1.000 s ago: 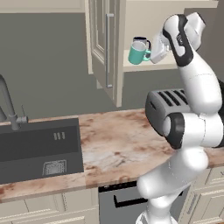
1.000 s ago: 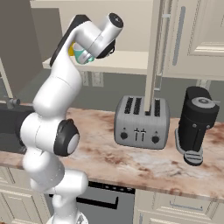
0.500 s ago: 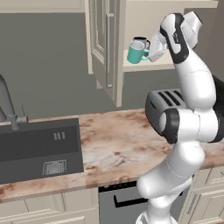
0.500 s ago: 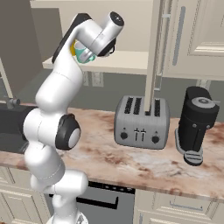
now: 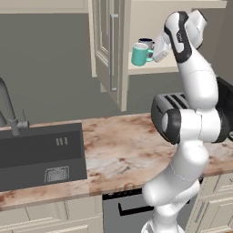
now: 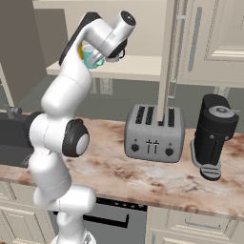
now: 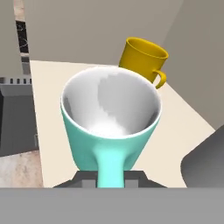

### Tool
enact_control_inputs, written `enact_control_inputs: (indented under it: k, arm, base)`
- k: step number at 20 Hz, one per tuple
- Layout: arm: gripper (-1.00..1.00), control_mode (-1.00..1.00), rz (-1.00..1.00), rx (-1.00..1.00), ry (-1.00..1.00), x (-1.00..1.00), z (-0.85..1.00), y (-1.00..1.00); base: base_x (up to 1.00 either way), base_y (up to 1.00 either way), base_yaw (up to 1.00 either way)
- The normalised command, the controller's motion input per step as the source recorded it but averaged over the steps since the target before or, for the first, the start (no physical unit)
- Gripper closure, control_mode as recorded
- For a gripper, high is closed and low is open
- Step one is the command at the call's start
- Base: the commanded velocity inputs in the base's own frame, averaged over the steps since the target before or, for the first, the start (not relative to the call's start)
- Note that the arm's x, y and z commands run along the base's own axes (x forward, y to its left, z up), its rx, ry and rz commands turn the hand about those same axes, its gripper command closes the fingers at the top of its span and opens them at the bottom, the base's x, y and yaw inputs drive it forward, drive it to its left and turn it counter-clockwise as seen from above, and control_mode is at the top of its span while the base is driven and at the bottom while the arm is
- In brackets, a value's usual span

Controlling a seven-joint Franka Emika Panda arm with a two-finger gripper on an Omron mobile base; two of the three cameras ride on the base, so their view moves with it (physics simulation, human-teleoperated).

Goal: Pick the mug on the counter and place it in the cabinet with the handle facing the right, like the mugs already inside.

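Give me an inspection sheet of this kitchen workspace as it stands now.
Surface: marbled counter bare in front of the arm.
Job's things: teal mug held at the cabinet shelf, handle toward the hand.
Clutter: yellow mug and a dark-rimmed mug on the shelf.
Grippers: gripper shut on the mug's handle.
Cables: nothing seen.
Surroundings: sink, toaster, black coffee machine, open cabinet door.

A rendered home kitchen: a marbled stone surface (image 5: 127,145) with a dark sink (image 5: 41,157) and faucet (image 5: 9,109) at nine o'clock, a toaster (image 6: 155,133) and coffee machine (image 6: 214,136) toward three o'clock, cream panelled cabinets (image 6: 209,38) at twelve, and a dishwasher (image 6: 112,217) below.
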Motion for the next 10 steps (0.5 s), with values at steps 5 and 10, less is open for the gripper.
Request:
enact_control_inputs:
  k: [5,10]
  arm:
    - [1.0,-1.0,0.01,0.0,0.02,0.24,-0.09,0.0]
    - [1.0,-1.0,0.01,0.0,0.0,0.2,-0.1,0.0]
  base:
    - [0.0,0.0,0.0]
    - [0.0,0.0,0.0]
